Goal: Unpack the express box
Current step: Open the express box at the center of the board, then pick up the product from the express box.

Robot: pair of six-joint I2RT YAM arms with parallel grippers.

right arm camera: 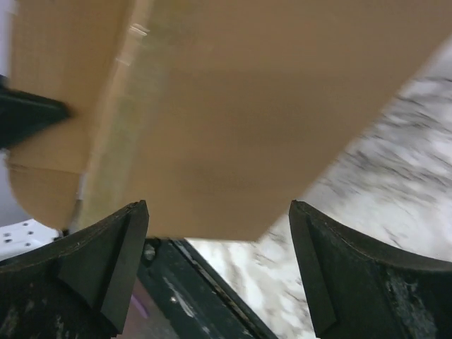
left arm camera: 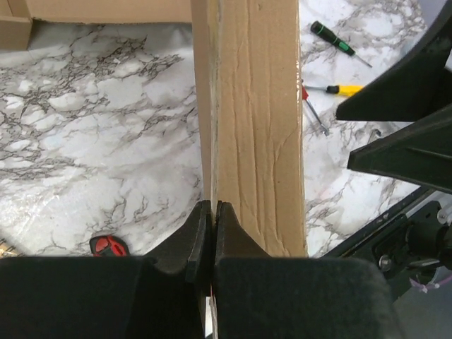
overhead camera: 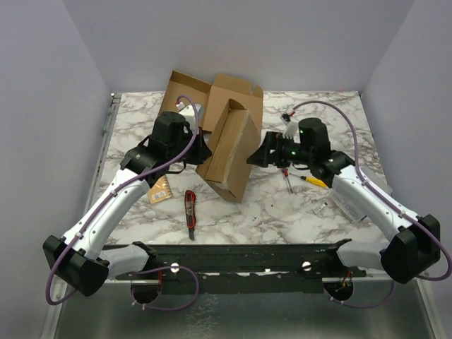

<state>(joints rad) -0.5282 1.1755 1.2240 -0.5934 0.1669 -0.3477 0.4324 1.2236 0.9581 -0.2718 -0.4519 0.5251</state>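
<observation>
Only the left gripper (left arm camera: 212, 240) pinches the tilted cardboard box (overhead camera: 229, 152) at mid-frame. The right gripper (right arm camera: 217, 212) gapes empty, so the box may swing or slip loose.

A white marble-patterned table (overhead camera: 282, 212) is seen, enclosed at the back and on both sides by plain pale walls (overhead camera: 282, 42). Toward its right side a yellow-handled screwdriver (overhead camera: 313, 181) is laid. Just beside it lies a small red-handled screwdriver (overhead camera: 284, 171), with its shaft pointed toward the near edge. A black-and-green screwdriver (left arm camera: 332, 37) is shown farther back in the left wrist view, apart from the other two. A small metal piece (overhead camera: 321, 207) is seen nearer the front edge.
</observation>
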